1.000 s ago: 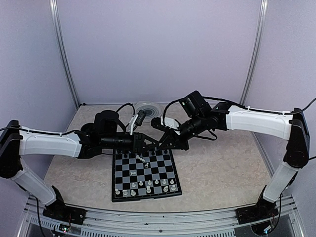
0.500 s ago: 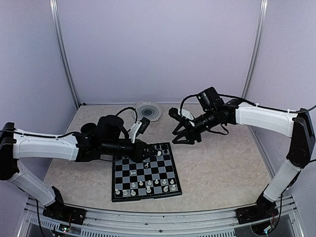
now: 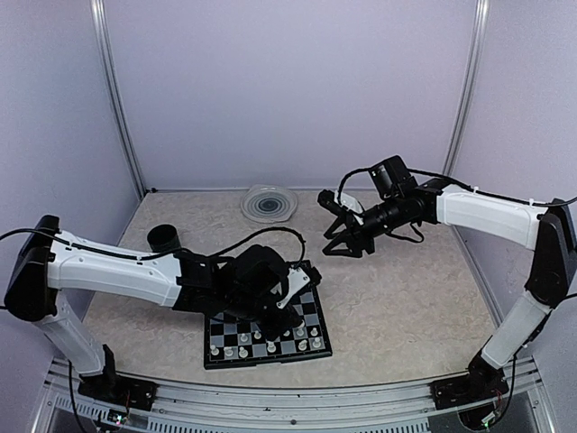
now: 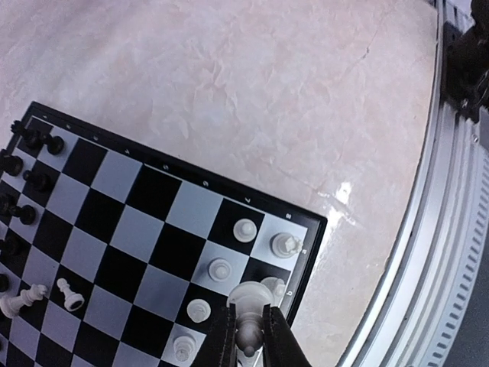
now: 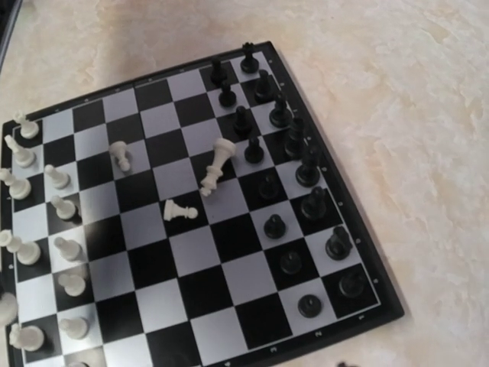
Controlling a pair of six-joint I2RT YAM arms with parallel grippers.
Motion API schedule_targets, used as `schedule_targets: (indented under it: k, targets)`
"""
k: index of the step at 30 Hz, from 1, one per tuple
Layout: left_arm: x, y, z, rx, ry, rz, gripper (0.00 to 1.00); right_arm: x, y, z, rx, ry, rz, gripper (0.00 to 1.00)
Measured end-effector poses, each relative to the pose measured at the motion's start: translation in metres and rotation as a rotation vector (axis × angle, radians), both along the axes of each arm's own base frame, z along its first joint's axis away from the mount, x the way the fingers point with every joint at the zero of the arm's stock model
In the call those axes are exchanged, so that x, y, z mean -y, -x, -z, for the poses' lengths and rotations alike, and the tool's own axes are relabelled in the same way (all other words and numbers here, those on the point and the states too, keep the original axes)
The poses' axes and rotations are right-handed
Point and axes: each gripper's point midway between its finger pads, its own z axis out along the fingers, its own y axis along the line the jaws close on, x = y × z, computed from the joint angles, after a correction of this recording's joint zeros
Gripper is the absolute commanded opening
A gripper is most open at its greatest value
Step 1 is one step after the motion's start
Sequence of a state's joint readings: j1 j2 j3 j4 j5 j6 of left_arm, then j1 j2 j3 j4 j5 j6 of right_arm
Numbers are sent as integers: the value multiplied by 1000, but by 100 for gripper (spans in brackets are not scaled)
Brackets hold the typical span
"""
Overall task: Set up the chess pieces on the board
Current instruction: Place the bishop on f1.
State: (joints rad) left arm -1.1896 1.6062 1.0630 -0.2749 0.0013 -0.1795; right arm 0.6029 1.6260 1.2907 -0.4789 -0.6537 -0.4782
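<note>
The board [image 3: 307, 312] lies near the front of the table. My left gripper [image 3: 281, 322] hangs over its near right part. In the left wrist view the left gripper [image 4: 250, 327] is shut on a cream chess piece [image 4: 257, 300], above the board's [image 4: 145, 229] near corner where cream pieces [image 4: 244, 229] stand. My right gripper [image 3: 341, 242] hovers open and empty over bare table behind the board's right side. Its wrist view shows the board [image 5: 206, 283]: black pieces [image 5: 275, 225] in two rows on one side, cream ones [image 5: 57, 206] opposite, and three cream pieces [image 5: 216, 164] lying mid-board.
A black cup [image 3: 164, 237] stands at the left, behind my left arm. A round clear ridged plate [image 3: 269, 203] lies at the back centre. The metal frame rail [image 4: 451, 229] runs just past the board's near edge.
My left gripper has carried the cream piece from the board's far edge to its near right part. My right gripper has pulled back off the board to the right rear.
</note>
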Motion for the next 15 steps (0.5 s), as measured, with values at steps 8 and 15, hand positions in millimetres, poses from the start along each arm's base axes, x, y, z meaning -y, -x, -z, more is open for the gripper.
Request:
schedule_targets:
  k: [8, 15]
  targets:
    - [-3, 15, 50, 12, -225, 69, 11, 1, -2, 4, 2, 14, 8, 52]
    - [-10, 25, 66, 6, -303, 99, 11, 1, -3, 5, 2, 18, 10, 52]
